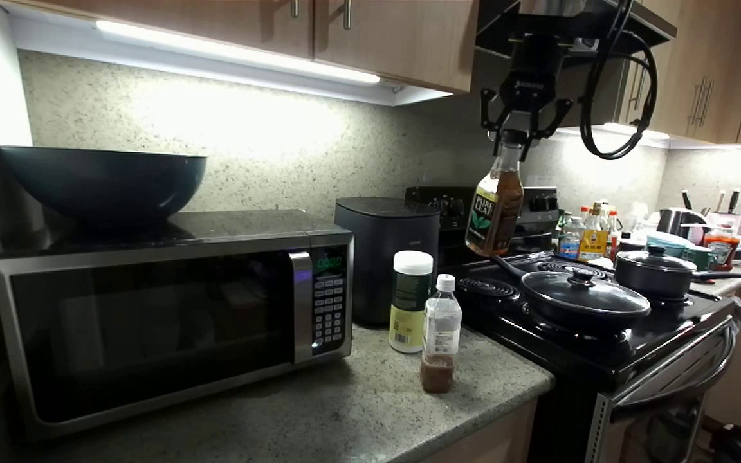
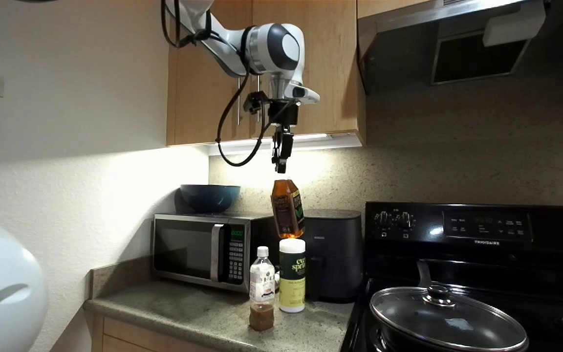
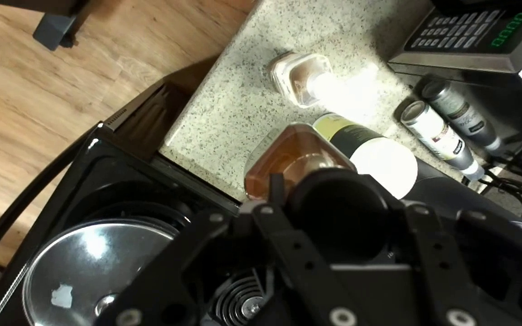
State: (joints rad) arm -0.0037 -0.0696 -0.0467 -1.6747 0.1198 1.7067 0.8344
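Observation:
My gripper (image 1: 511, 146) is shut on the neck of a Pure Leaf tea bottle (image 1: 496, 212), just below its dark cap. The bottle hangs in the air, slightly tilted, with amber liquid inside. In an exterior view the gripper (image 2: 280, 168) and bottle (image 2: 286, 210) appear above a white-lidded green and yellow canister (image 2: 292, 278). In the wrist view the dark cap (image 3: 338, 213) sits between the fingers and hides part of the bottle (image 3: 288, 154). A clear bottle with brown liquid (image 1: 440, 347) stands upright on the counter, beside the canister (image 1: 411, 302).
A microwave (image 1: 171, 321) with a dark blue bowl (image 1: 107, 183) on top stands on the counter (image 1: 370, 411). A black air fryer (image 1: 386, 257) is behind the canister. The stove holds a lidded pan (image 1: 583, 299) and a pot (image 1: 653, 273). Cabinets (image 2: 311, 73) and a range hood (image 2: 457, 44) are overhead.

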